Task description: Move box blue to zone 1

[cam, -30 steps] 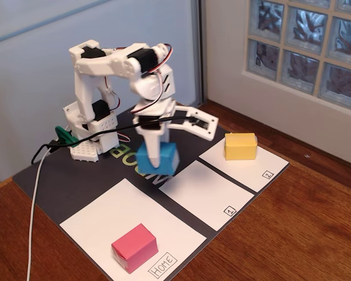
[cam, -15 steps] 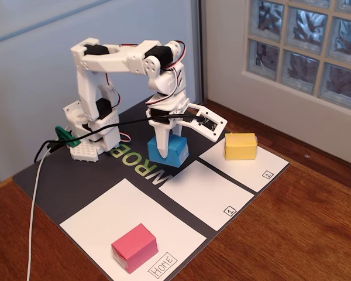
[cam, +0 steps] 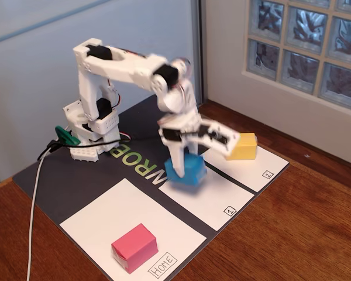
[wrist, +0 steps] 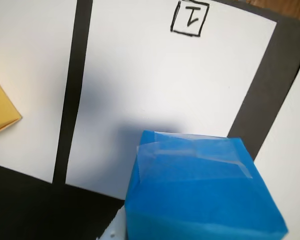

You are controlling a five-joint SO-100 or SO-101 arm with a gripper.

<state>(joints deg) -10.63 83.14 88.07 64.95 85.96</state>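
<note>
Over the far end of the sheet marked 1 [cam: 207,193], the blue box [cam: 186,168] sits at the tip of the arm's gripper [cam: 179,161]. From the fixed view, 1 white finger [cam: 176,153] runs down the box's face at about 10 o'clock from the box's middle, while the other, wider jaw piece juts out toward 3 o'clock, and the gripper is clamped on the box; the arm is blurred, so whether the box is lifted or resting on the paper cannot be told. The box overlaps the far corner of that sheet, at 11 o'clock from the boxed 1.

Seen from the wrist view, the blue box [wrist: 200,192] fills the frame at 5 o'clock, tape showing across its top, with the sheet marked 1 [wrist: 160,75] spread behind it and its boxed numeral at 12 o'clock. A sliver of white at the bottom edge touches the box's lower left corner.

A yellow box [cam: 244,146] rests on the sheet marked 2 [cam: 254,167], at 2 o'clock from the blue box. A pink box [cam: 134,246] lies on the Home sheet [cam: 99,219] at 7 o'clock.
</note>
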